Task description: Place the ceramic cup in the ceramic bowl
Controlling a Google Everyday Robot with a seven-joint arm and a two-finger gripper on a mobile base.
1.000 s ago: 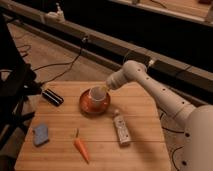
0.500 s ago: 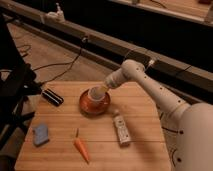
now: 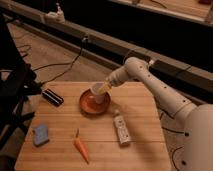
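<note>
On the wooden tabletop [image 3: 145,145], the largest thing in view, six loose items can be counted, one of each kind. Reaching in from the right is the robot's single white arm [image 3: 160,90], which bends down toward the middle of the board and ends in the end effector [image 3: 104,89], placed at the right edge of the ceramic cup; whether its fingers are spread or closed, and whether they grip the cup, I cannot tell. The one ceramic bowl [image 3: 87,106], shallow and orange-red, lies near the centre of the board toward its far edge. The one ceramic cup [image 3: 97,93], small and white, stands upright inside that bowl, toward its far right side. A single white tube-shaped bottle [image 3: 120,130] lies flat just right of and nearer than the bowl, well apart from the cup. One orange carrot [image 3: 81,148] lies near the front edge. One dark oblong object [image 3: 52,97] sits by the far left corner, and one small blue-grey object [image 3: 40,134] lies at the near left.
</note>
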